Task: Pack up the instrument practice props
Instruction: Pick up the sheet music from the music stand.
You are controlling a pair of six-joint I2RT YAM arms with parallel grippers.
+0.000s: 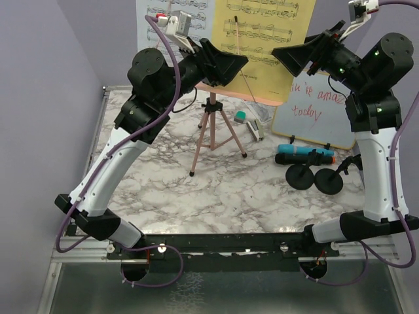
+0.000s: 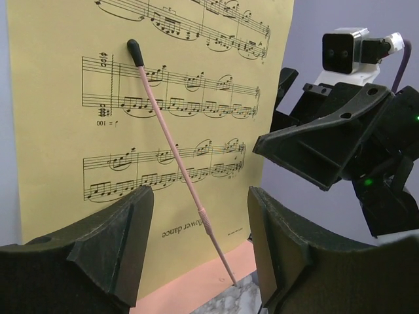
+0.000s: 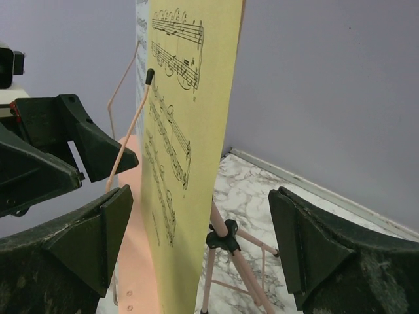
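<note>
The pink music rack (image 1: 213,131) stands on its tripod legs at the back centre. A yellow sheet-music page (image 1: 268,39) and a white page (image 1: 157,19) rest on it. My left gripper (image 1: 230,70) is open just left of the yellow page, facing it (image 2: 65,150); a pink page-holder arm (image 2: 177,170) crosses the page between its jaws (image 2: 200,216). My right gripper (image 1: 288,60) is open at the page's right edge. That page (image 3: 183,196) stands edge-on between its jaws (image 3: 200,216), untouched. The blue microphone (image 1: 294,149), black microphone (image 1: 306,159) and two mic poles (image 1: 315,178) lie at right.
A wood-framed whiteboard (image 1: 314,111) with red writing leans at the back right. A green eraser (image 1: 241,118) and a small stapler (image 1: 255,131) lie beside the tripod. The tripod hub (image 3: 222,239) sits below the left gripper. Purple walls close the back and left.
</note>
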